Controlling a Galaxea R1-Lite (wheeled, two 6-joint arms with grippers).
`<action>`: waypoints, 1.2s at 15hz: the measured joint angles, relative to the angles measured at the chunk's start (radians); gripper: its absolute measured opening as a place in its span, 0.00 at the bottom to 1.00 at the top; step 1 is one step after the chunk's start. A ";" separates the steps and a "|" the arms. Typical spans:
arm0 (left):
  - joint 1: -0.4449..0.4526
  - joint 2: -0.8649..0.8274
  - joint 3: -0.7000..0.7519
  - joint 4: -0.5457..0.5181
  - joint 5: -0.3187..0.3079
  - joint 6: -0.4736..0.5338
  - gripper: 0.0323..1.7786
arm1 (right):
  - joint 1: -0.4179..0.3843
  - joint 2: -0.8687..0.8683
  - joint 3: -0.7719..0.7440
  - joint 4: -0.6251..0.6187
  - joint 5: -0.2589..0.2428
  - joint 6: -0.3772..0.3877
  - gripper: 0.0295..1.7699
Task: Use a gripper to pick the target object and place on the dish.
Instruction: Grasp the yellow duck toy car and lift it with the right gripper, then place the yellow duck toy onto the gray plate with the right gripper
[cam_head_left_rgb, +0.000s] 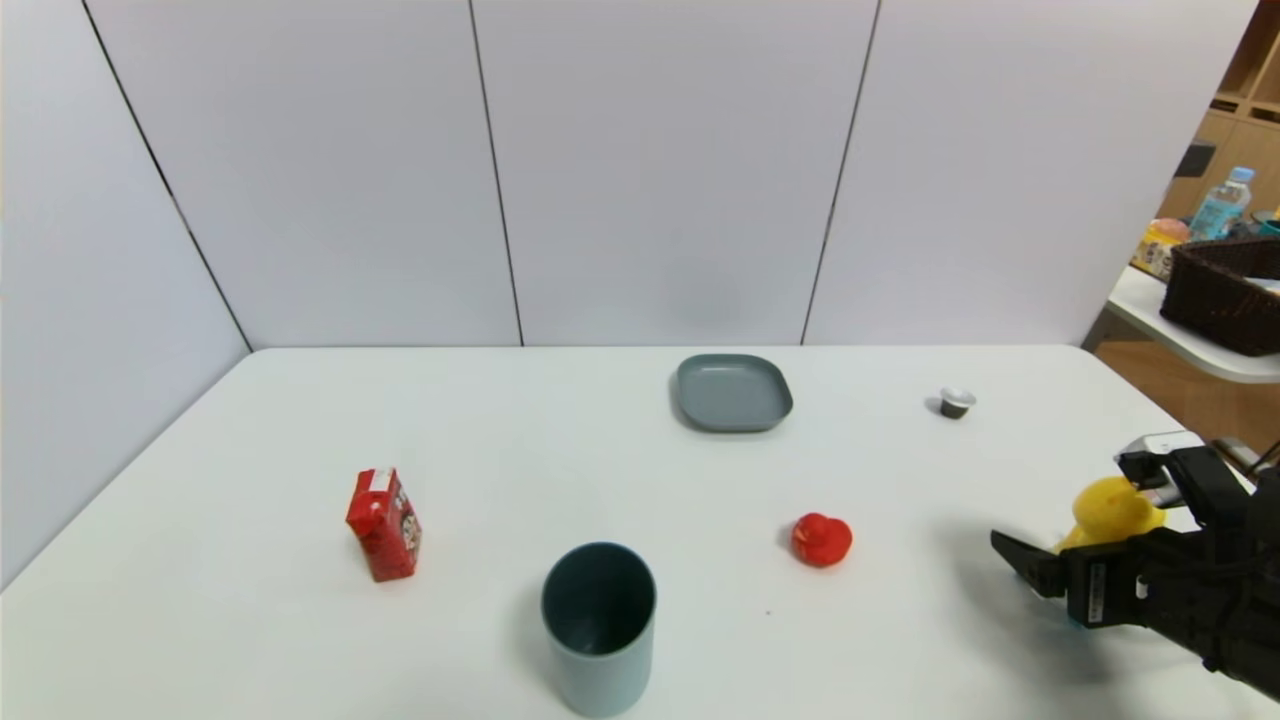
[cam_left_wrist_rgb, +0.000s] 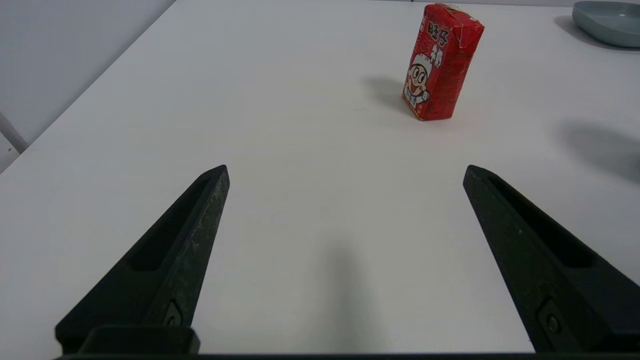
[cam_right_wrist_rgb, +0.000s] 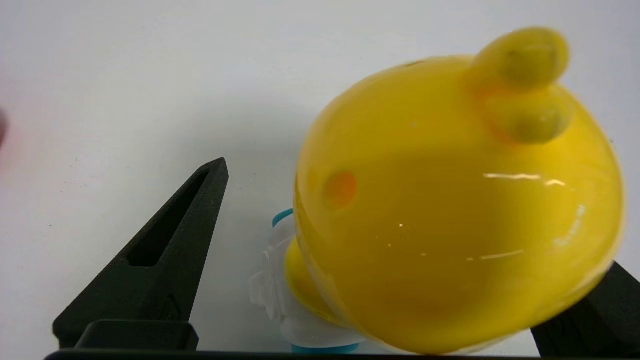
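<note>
The target object (cam_head_left_rgb: 1105, 508), a yellow big-headed toy on a white body with blue wheels, stands near the table's right edge. My right gripper (cam_head_left_rgb: 1065, 502) is open around it at table height. In the right wrist view the toy (cam_right_wrist_rgb: 450, 210) fills the space between the jaws. One finger (cam_right_wrist_rgb: 170, 250) stands clear of it, and the other finger (cam_right_wrist_rgb: 600, 315) is mostly hidden behind the yellow head. The dish (cam_head_left_rgb: 733, 392), a flat grey-blue rounded square, lies empty at the back centre. My left gripper (cam_left_wrist_rgb: 345, 167) hovers open over bare table, out of the head view.
A small red rubber duck (cam_head_left_rgb: 821, 539) sits left of the right gripper. A tall grey-blue cup (cam_head_left_rgb: 598, 625) stands at the front centre and a red carton (cam_head_left_rgb: 384, 524) to its left. A small dark capsule (cam_head_left_rgb: 956, 402) lies at the back right.
</note>
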 joint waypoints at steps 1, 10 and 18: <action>0.000 0.000 0.000 0.000 0.001 0.000 0.95 | 0.000 0.001 0.000 0.000 0.000 0.000 0.97; 0.000 0.000 0.000 0.000 0.000 0.000 0.95 | 0.001 0.009 0.003 -0.029 0.001 0.000 0.53; 0.000 0.000 0.000 0.000 0.001 0.000 0.95 | 0.000 0.001 0.012 -0.027 0.000 0.000 0.45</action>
